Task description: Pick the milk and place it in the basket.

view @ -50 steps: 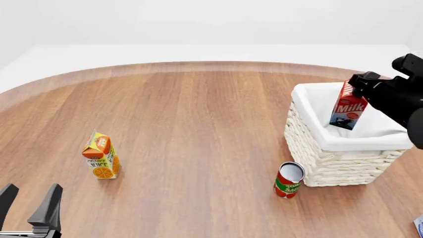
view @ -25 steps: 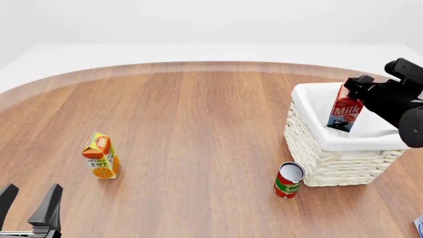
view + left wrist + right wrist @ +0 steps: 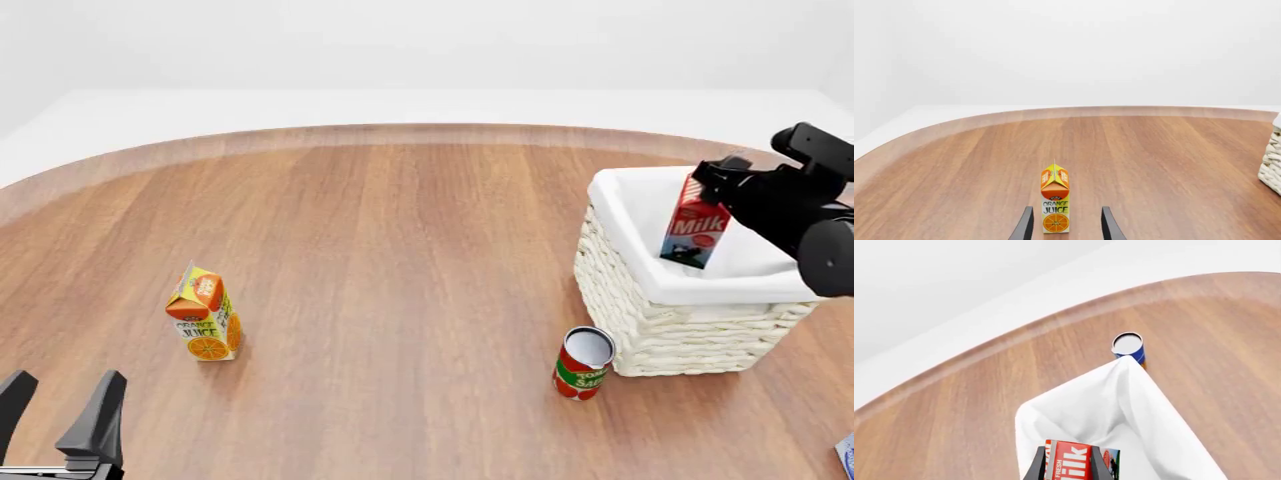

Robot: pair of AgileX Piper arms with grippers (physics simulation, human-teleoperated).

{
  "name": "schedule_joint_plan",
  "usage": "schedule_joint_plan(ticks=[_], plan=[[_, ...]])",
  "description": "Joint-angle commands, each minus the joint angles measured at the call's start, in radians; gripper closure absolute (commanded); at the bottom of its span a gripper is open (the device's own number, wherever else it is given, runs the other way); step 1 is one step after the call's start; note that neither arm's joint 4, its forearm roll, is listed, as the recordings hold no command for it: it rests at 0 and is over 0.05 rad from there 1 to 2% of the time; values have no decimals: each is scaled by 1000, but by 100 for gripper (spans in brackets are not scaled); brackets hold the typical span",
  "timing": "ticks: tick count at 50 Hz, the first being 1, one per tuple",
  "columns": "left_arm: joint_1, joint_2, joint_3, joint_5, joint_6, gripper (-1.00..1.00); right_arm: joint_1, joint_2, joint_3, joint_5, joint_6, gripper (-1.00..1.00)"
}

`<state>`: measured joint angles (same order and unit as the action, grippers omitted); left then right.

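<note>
The milk (image 3: 697, 225), a red-topped carton with a blue-and-white lower part, hangs tilted over the opening of the basket (image 3: 674, 318). My right gripper (image 3: 725, 186) is shut on its top. In the right wrist view the milk (image 3: 1077, 460) sits between the two dark fingers (image 3: 1035, 469), above the basket's white cloth lining (image 3: 1121, 405). I cannot tell whether the carton's bottom touches the lining. My left gripper (image 3: 60, 415) stands open at the near left edge of the table, holding nothing.
An orange juice carton (image 3: 203, 315) stands upright on the left, ahead of my left gripper (image 3: 1066, 229). A tomato sauce can (image 3: 583, 362) stands against the basket's near left corner. A blue-sided can (image 3: 1129, 345) shows beyond the basket. Its wicker edge (image 3: 1273, 165) enters the left wrist view.
My right gripper has moved slightly left and down with the milk, bringing the carton lower over the basket. The left arm and the other objects have not moved.
</note>
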<state>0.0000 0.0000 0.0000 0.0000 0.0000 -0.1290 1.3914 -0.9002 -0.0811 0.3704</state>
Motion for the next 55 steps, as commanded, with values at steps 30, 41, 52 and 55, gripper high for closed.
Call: schedule_joint_plan(ticks=[30,41,52,55], plan=[[0,0,0,0,0,-100,-3,67,-25,-50,14,100],[0,0,0,0,0,-100,-7,82,-21,-63,14,100],[0,0,0,0,0,-100,-9,108,-18,-80,12,100],[0,0,0,0,0,-100,-8,112,-21,-80,15,100]])
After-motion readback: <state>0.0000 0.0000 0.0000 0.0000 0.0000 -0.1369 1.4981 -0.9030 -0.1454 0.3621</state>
